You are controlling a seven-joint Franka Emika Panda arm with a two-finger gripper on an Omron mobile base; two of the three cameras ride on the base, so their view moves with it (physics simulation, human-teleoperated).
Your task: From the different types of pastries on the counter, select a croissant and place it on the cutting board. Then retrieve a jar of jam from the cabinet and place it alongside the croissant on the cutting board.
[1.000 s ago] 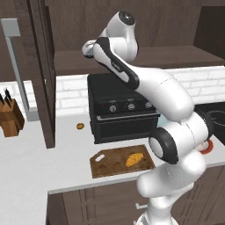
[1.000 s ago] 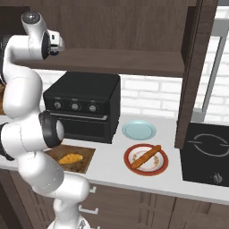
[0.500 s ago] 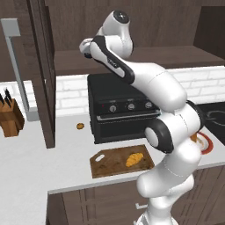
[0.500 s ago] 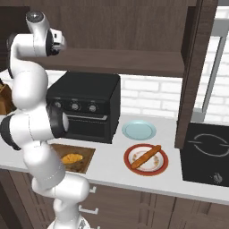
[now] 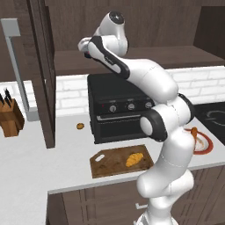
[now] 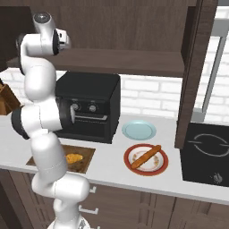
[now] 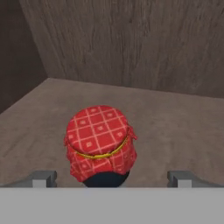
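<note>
Inside the dark wooden cabinet point(image 7: 131, 52), my wide-open gripper point(image 7: 113, 179) frames the jar of jam point(image 7: 100, 146); I should descend centred before closing.

No text, label, brand, number or sign can be read anywhere. The jar point(image 7: 101, 146) has a red lid with a white check pattern and no wording. The oven point(image 5: 121, 105) has knobs with marks too small to read.
</note>
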